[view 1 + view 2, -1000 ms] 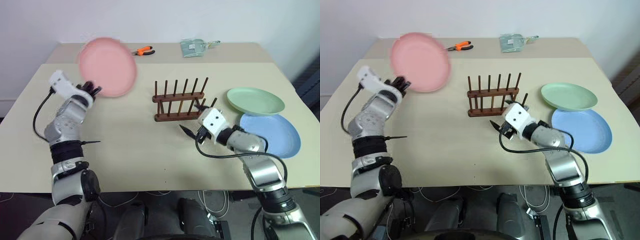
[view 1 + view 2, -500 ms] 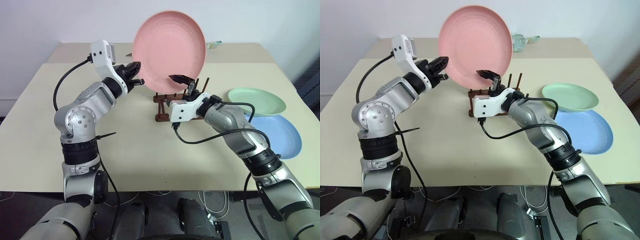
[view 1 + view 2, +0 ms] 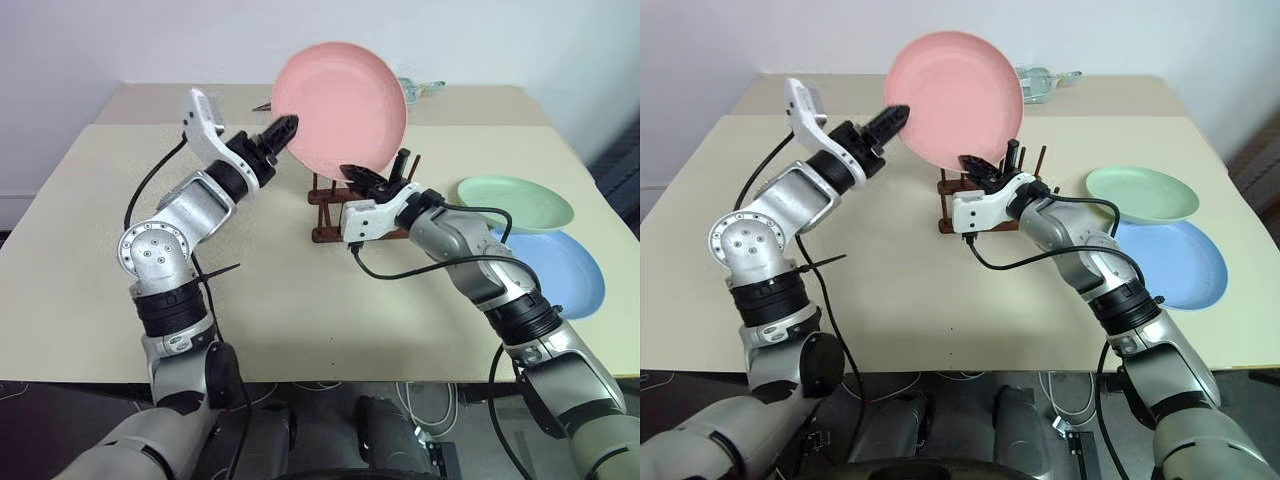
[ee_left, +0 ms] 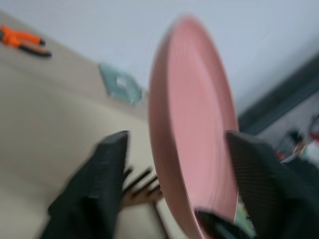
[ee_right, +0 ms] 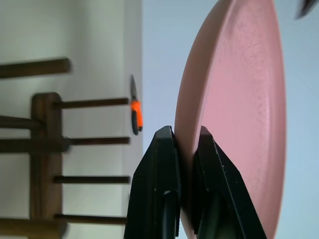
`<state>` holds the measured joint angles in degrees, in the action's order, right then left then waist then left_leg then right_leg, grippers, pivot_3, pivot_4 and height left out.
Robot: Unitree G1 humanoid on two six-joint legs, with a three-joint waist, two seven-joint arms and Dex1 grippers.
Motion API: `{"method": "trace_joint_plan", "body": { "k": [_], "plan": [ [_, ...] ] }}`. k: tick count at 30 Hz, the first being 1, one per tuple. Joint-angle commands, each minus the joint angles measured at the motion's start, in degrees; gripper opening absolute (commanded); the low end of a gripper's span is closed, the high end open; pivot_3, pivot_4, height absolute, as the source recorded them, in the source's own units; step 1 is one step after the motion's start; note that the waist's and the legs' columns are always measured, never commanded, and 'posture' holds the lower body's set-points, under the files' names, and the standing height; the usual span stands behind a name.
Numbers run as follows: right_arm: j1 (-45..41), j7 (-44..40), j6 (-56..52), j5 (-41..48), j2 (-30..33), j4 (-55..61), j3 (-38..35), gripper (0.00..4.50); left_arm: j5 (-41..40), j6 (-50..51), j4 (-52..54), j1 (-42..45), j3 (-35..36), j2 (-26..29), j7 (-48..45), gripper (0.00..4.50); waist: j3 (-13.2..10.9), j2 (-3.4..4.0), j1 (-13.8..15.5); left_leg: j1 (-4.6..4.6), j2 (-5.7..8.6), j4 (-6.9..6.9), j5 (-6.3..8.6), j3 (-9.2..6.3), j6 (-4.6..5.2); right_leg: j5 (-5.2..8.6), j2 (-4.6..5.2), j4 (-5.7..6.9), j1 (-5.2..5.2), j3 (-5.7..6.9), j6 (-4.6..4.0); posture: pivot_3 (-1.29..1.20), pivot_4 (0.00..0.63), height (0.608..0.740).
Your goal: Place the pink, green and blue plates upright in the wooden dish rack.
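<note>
Right gripper (image 5: 183,149) is clamped on the lower rim of the pink plate (image 3: 340,110), holding it upright in the air just above the rack (image 3: 345,212). Left gripper (image 4: 174,164) has its fingers spread wide on either side of the plate's edge, so it isn't gripping. Rack sits mid-table with all its slots free. Green plate (image 3: 515,203) and blue plate (image 3: 560,270) lie flat near the table's (image 3: 80,250) right edge, green farther back, the two overlapping a bit. Orange pliers (image 5: 134,112) and a clear scoop-looking thing (image 3: 1040,80) sit along the far edge.
</note>
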<state>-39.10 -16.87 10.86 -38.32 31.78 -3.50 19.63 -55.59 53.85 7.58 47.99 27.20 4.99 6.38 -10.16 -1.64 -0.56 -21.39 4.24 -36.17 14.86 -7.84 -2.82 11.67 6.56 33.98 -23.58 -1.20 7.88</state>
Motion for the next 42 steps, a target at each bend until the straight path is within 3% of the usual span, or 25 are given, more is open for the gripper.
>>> {"method": "trace_joint_plan", "body": {
  "k": [1,5,8,11,18,34,37,42],
  "plan": [
    [2.56,-2.8,-2.81,13.88,-1.3,8.37,-10.0,0.0,9.75,-9.54,-0.1,-0.01,-2.99,7.58,-3.75,4.11,0.0,0.01,-0.24,0.02,0.0,0.04,0.0,0.03,-0.01,0.0,0.0,0.0,0.0,-0.02,0.0,0.0,0.15,0.74],
    [6.45,-11.67,-20.95,44.03,-6.13,19.53,-23.56,0.0,24.5,-20.27,-0.14,-9.58,-17.27,20.49,-19.36,4.11,-0.02,0.12,-0.49,0.12,-0.07,0.15,0.04,0.13,0.07,0.0,-0.08,-0.03,0.01,-0.15,-0.02,0.0,0.15,0.74],
    [7.81,-12.97,-37.6,66.37,-7.52,25.97,-33.59,0.0,26.75,-26.03,2.13,-18.9,-23.84,25.95,-33.69,4.11,-0.04,0.16,0.06,0.07,-0.06,0.1,0.09,0.09,0.16,-0.01,-0.05,-0.05,0.04,-0.14,-0.06,0.0,0.15,0.74],
    [8.11,-10.36,-46.97,79.1,-7.78,28.38,-39.09,0.0,26.63,-28.05,4.39,-25.04,-27.45,29.08,-43.56,4.11,-0.09,0.2,-0.02,0.01,-0.08,0.08,0.12,0.04,0.21,0.08,-0.01,-0.11,0.04,-0.1,-0.26,0.0,0.15,0.74],
    [8.95,-7.6,-54.93,87.16,-5.69,26.3,-40.55,0.0,24.86,-25.56,10.03,-30.14,-31.22,30.48,-53.2,4.11,-0.19,0.46,-0.17,0.0,-0.14,0.12,0.13,0.13,0.24,0.24,0.03,-0.11,-0.03,-0.06,-0.51,0.0,0.15,0.74],
    [3.58,-8.95,-55.13,87.7,-5.79,9.93,-40.2,0.0,26.87,-24.32,12.65,-31.57,-32.69,28.71,-53.4,4.11,-0.21,0.46,-0.21,0.01,-0.12,0.09,0.14,0.17,0.26,0.23,0.02,-0.08,-0.04,-0.05,-0.46,0.0,0.15,0.74],
    [2.97,-8.79,-55.07,88.05,-6.02,8.65,-40.5,1.07,27.25,-24.33,12.78,-31.66,-33.12,28.28,-53.41,4.15,-0.21,0.47,-0.25,0.01,-0.12,0.09,0.14,0.17,0.26,0.22,0.02,-0.08,-0.04,-0.05,-0.45,0.0,0.15,0.74],
    [3.04,-8.02,-49.59,82.13,-3.08,11.47,-39.85,3.46,27.64,-24.18,13.04,-31.91,-33.37,28.01,-53.62,4.15,-0.22,0.49,-0.2,0.0,-0.12,0.08,0.14,0.17,0.26,0.22,0.02,-0.07,-0.04,-0.06,-0.43,0.0,0.15,0.74]
  ]
}}
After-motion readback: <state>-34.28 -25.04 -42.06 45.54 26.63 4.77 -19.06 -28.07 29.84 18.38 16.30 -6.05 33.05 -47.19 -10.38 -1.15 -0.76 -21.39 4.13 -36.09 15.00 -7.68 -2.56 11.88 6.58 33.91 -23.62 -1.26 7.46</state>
